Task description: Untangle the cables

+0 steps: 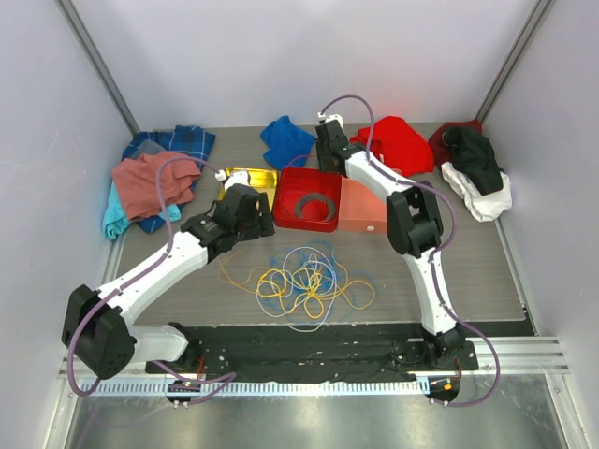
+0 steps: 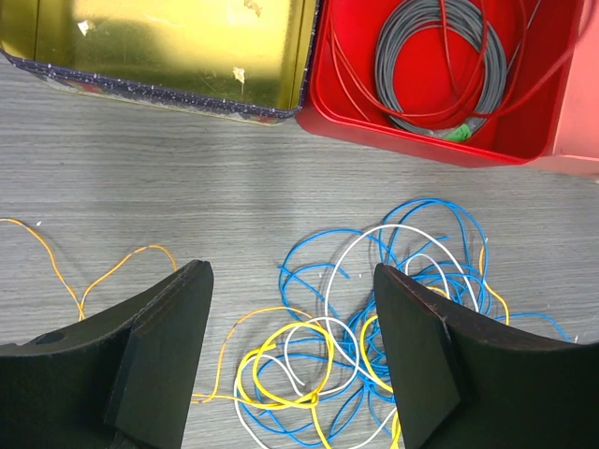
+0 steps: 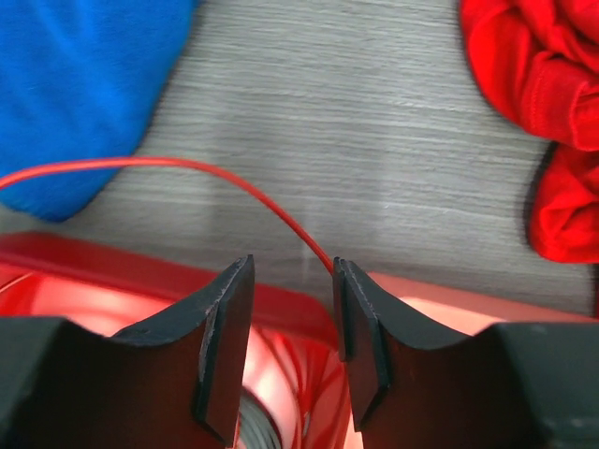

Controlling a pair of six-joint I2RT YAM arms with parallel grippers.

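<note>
Grey wood-grain tabletop point(image 1: 510, 267) boxed in by plain pale walls point(image 1: 281, 56), with laundry heaped along the far edge: a blue plaid cloth point(image 1: 178, 142), a pinkish one point(image 1: 150, 182), a blue rag point(image 1: 285, 140), a red garment point(image 1: 398, 142) and a black-and-white pile point(image 1: 477, 168).

The left arm point(image 1: 159, 267) comes up from its base at the near-left corner, bends at the elbow and stretches flat toward the middle. The left gripper point(image 2: 292, 281) hangs over the table with its fingers spread wide and nothing between them. Right under it sits the tangle of cables point(image 1: 304, 281), yellow, blue and white loops all knotted together in the middle of the table. An orange strand point(image 2: 56, 262) wanders off to the side on its own.

The right arm point(image 1: 421, 253) rises from the near-right, folds at the elbow and reaches way back. The right gripper point(image 3: 290, 281) hovers over the far rim of a red tub point(image 1: 285, 201). Its fingers sit only a narrow gap apart, not pressed together. A red cable point(image 3: 187, 166) arcs across the table and ends right at one fingertip, but I can't tell if it's actually caught.

Inside the tub there's a grey coil point(image 2: 393, 70) with more red wire looped over it. A gold tin point(image 2: 168, 47) sits just beside the tub.
</note>
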